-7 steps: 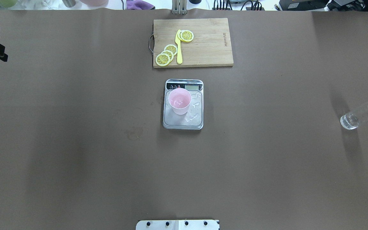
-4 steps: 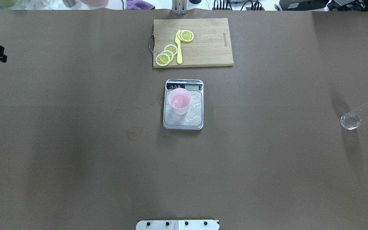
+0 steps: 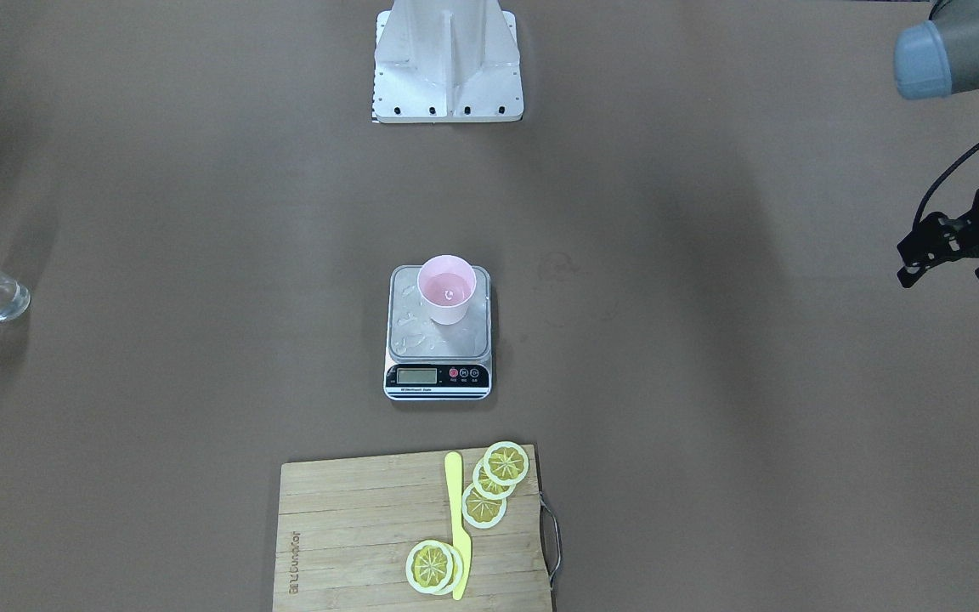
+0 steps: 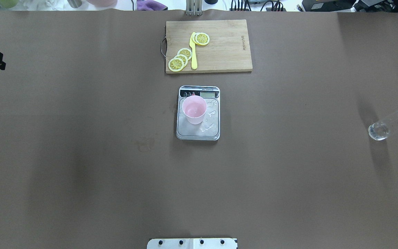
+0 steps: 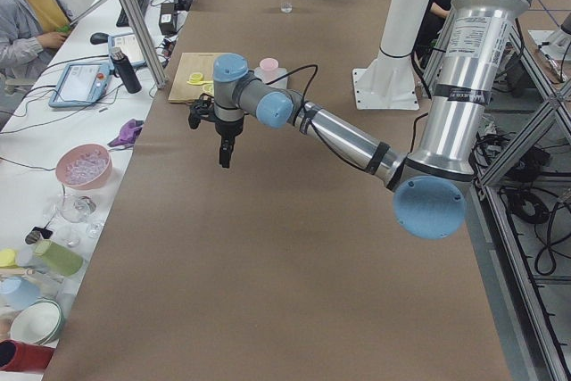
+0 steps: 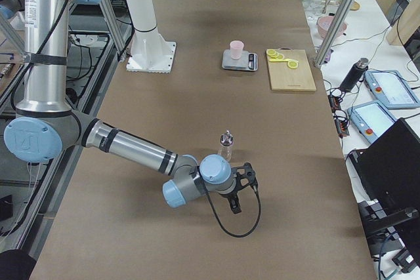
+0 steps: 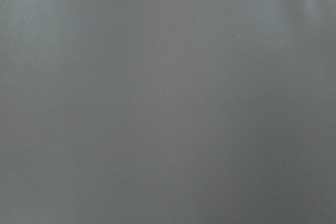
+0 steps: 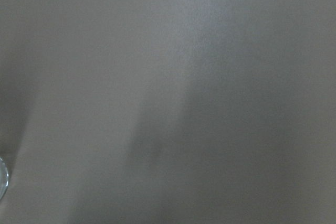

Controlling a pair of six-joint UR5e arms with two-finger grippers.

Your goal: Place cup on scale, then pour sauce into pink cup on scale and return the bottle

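The pink cup [image 4: 194, 109] stands upright on the scale [image 4: 208, 133] at the table's middle, with a little clear liquid in it. Clear drops lie on the steel platform. The clear glass bottle [image 4: 389, 122] with its metal spout stands upright at the table's far right edge, free of any gripper. My left gripper [image 3: 947, 274] hangs at the far left edge, fingers apart and empty. My right gripper [image 6: 239, 195] shows only in the exterior left and right views, just beside the bottle [image 6: 226, 145]; I cannot tell whether it is open or shut.
A wooden cutting board [image 4: 226, 45] with lemon slices and a yellow knife [image 4: 193, 52] lies behind the scale. The robot's base plate [image 4: 192, 243] is at the near edge. Bowls, cups and tablets sit beside the table's far side [image 5: 85, 167].
My left gripper has drifted a little further toward the left edge. Cup, scale and bottle have not moved.
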